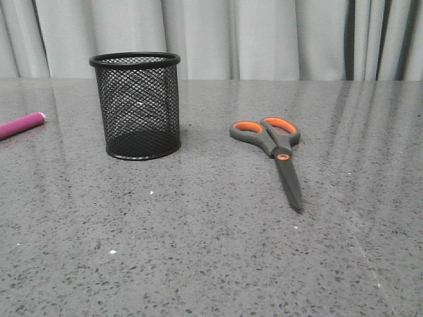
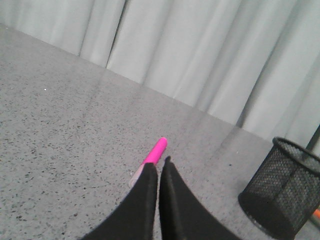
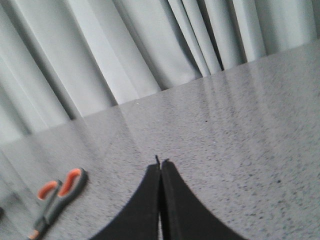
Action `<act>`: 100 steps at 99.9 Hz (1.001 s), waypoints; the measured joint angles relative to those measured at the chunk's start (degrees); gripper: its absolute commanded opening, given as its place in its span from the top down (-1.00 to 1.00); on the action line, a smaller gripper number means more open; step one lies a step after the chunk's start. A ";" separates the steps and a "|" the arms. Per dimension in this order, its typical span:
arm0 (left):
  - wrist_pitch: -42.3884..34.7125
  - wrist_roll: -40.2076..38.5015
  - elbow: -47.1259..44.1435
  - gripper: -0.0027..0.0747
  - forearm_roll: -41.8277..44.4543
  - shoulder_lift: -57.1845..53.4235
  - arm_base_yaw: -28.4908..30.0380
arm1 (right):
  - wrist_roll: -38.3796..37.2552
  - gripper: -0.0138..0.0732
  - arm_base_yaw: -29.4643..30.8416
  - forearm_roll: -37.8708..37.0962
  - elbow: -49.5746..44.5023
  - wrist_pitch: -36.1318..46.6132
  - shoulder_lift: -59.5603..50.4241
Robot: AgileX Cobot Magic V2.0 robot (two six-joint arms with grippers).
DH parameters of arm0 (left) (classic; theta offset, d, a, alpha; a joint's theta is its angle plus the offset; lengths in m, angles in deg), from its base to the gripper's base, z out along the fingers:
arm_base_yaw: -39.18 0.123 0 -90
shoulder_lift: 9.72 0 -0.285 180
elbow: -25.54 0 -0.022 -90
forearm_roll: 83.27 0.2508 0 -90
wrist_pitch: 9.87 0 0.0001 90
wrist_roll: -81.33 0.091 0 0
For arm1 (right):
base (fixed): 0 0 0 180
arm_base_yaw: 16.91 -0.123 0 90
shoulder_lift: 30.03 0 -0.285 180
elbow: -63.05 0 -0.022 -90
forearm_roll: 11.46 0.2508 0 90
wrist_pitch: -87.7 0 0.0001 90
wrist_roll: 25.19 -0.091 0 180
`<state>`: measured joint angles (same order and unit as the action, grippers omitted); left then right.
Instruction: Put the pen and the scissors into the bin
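The black mesh bin [image 1: 137, 105] stands upright on the grey table, left of centre. The magenta pen [image 1: 22, 125] lies flat at the far left edge of the front view. The scissors [image 1: 276, 148] lie closed to the right of the bin, handles toward the back. My left gripper [image 2: 158, 165] is shut and empty, above the table just short of the pen [image 2: 153, 155], with the bin [image 2: 282, 187] off to one side. My right gripper [image 3: 160, 163] is shut and empty; the scissors' handles [image 3: 60, 192] lie apart from it. Neither gripper shows in the front view.
A grey speckled table [image 1: 211, 251] spreads under everything. Pale curtains [image 1: 264, 36] hang along its far edge.
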<state>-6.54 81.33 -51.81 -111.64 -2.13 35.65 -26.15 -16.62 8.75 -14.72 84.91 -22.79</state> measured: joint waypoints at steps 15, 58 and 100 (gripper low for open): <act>-2.77 0.00 0.00 0.99 -7.47 0.00 0.00 | 0.00 0.84 0.00 6.86 0.00 0.13 0.00; 3.01 0.00 9.82 0.99 -6.21 4.71 0.00 | 0.00 0.84 0.00 7.45 6.71 -9.98 5.43; 29.93 0.00 34.58 0.99 17.22 32.96 0.00 | 5.39 0.84 0.00 4.47 27.16 -28.20 34.91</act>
<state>23.39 81.33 -17.23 -94.42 30.83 35.65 -20.76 -16.62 13.22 12.44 56.71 12.12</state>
